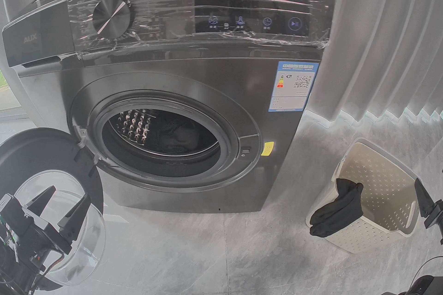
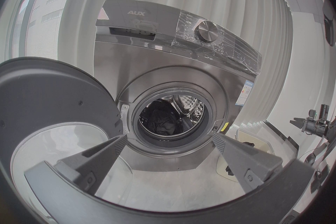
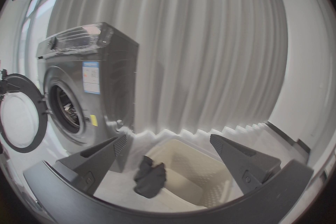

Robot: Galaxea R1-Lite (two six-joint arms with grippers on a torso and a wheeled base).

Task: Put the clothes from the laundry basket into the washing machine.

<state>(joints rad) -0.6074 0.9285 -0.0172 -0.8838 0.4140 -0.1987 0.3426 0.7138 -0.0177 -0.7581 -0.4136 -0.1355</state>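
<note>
My left jaws stand wide and empty before the open door of the washing machine. My right jaws, also wide and empty, hang beside the cream laundry basket. A black garment drapes over the basket's rim, and dark clothes lie inside the machine.

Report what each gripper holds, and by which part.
Nothing is held. The left gripper and right gripper are both open and empty; the black garment hangs over the laundry basket rim, ungripped.
</note>
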